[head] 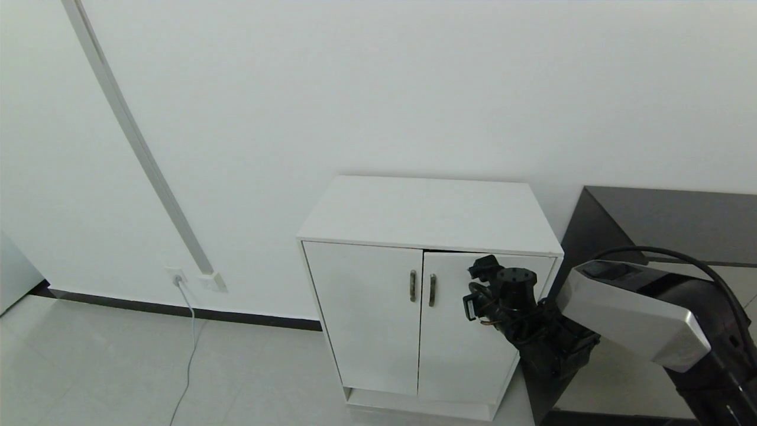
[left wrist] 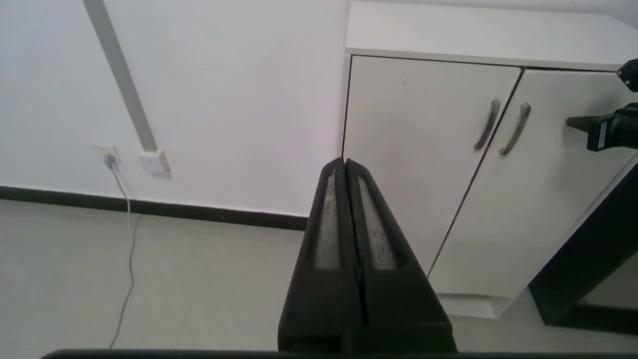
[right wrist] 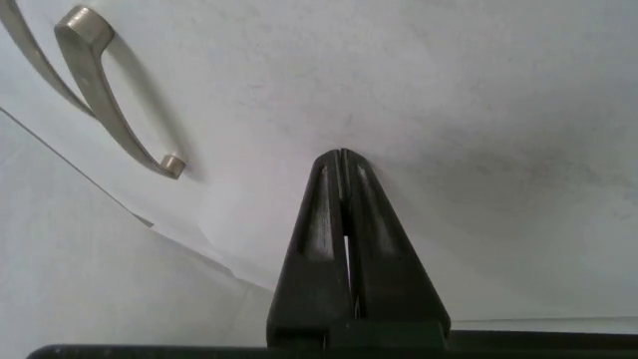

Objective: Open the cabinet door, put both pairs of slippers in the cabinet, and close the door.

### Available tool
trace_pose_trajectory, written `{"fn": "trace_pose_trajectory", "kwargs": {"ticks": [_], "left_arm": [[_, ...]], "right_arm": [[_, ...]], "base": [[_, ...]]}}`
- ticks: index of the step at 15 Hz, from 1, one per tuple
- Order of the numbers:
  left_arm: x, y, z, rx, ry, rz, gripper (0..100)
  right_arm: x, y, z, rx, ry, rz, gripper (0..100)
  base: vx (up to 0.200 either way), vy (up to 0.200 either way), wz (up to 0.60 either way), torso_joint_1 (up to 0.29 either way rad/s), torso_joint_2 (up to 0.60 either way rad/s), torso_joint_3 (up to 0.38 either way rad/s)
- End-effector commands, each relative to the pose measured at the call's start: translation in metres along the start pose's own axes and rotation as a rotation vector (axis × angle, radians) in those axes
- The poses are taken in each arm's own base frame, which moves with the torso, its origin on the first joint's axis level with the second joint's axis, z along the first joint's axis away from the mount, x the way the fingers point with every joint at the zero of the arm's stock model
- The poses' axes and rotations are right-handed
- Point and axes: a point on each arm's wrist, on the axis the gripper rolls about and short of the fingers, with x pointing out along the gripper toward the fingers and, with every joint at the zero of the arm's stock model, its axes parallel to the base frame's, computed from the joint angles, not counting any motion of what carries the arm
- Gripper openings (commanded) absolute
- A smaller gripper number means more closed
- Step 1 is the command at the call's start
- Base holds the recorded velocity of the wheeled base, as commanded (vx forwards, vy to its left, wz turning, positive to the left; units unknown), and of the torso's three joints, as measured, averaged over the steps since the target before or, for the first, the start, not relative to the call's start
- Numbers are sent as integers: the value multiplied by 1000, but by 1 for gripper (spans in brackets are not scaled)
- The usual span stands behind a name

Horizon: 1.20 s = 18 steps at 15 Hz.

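right gripper (right wrist: 342, 158), fingers pressed together on nothing, tips against the cabinet's right door (head: 458, 349) near its handle (right wrist: 118, 105). the door's top edge looks slightly ajar; i'd push square and steady till flush.

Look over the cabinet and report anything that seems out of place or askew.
The right door of the cabinet sits slightly ajar: a dark gap runs along its top edge, while the left door lies flush. The shut right pincer is at its face. Nothing else stands out.
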Motion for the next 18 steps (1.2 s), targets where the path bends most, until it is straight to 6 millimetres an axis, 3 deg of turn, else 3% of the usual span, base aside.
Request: {"fn": "trace_pose_trajectory", "kwargs": {"ticks": [1, 18], "left_arm": [[0, 0, 0, -1, 1, 1, 0], [0, 0, 0, -1, 1, 1, 0]], "right_arm": [[2, -1, -1, 0, -1, -3, 0], [9, -6, -5, 3, -4, -19, 0]], "base": [[0, 0, 0, 0, 0, 0], [0, 0, 0, 0, 0, 0]]}}
